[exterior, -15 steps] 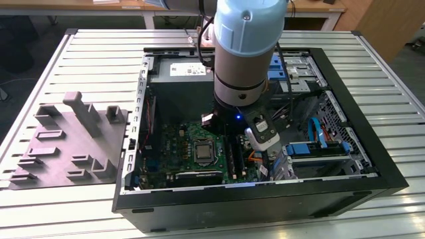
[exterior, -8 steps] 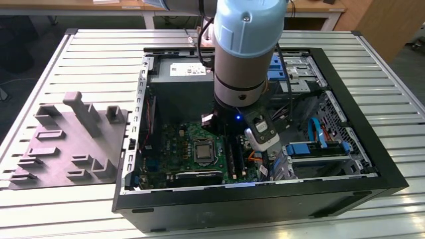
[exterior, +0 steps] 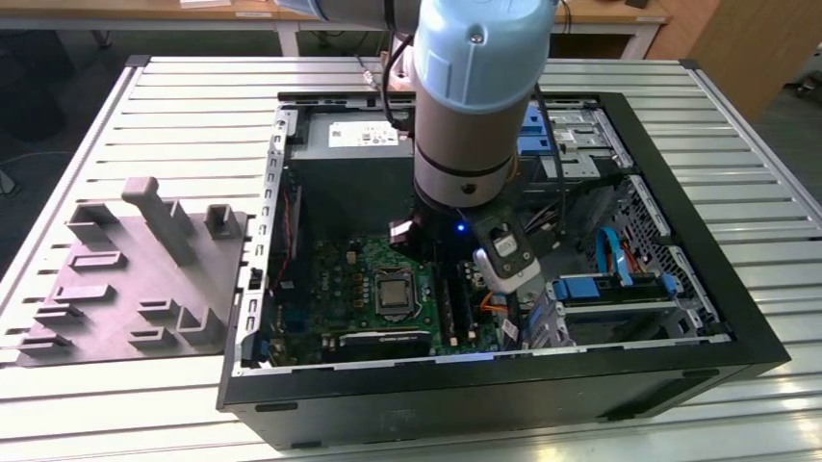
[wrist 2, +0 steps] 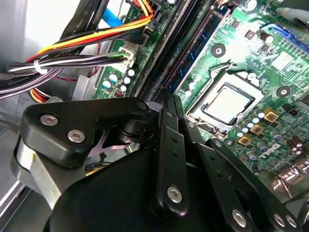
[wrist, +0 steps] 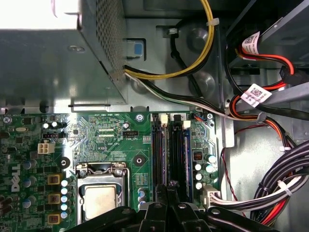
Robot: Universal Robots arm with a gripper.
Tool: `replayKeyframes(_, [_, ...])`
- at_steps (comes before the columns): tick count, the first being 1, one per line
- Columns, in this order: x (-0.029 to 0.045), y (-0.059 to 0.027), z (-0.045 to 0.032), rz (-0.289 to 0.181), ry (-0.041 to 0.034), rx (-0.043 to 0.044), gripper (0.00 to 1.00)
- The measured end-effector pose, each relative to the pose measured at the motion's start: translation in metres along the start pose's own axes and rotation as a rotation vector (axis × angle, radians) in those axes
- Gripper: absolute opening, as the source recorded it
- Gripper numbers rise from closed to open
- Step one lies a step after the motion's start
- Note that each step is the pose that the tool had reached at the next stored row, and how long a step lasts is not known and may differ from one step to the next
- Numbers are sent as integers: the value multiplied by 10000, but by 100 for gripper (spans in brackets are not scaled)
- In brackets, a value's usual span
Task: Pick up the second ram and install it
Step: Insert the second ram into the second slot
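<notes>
- The black computer case is laid open on the ribbed metal tabletop; the pale blue robot arm is lowered into it over the green motherboard.
- The second ram, a long, narrow dark blue memory stick with black chips, is seen on edge in a black slot rail just beside the silver processor socket; in the first wrist view it is made out as a thin blue line in the slot bank.
- The black gripper is held at the near end of that stick; its fingers are drawn together, tips nearly meeting; whether the board's top edge is nipped between them cannot be told, since the contact is hidden.
- Whether the stick is fully seated, and whether the end latches are closed, cannot be made out.
- The stick is judged light, stiff and thin, yet fragile; it is best held by the long top edge or the flat faces near the middle, clear of the bottom contacts; pressure is best kept straight down the slot, because a tilted board may bind or crack.
</notes>
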State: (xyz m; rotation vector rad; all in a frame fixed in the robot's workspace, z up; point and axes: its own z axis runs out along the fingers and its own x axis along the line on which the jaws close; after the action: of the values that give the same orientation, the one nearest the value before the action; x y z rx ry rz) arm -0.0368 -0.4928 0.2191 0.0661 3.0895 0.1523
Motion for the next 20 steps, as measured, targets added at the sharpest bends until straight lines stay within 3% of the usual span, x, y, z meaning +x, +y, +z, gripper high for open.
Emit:
replayKeyframes(17, [1, -16, 37, 0, 2, -6, 11])
replayKeyframes(20, [1, -24, 47, 3, 5, -58, 11])
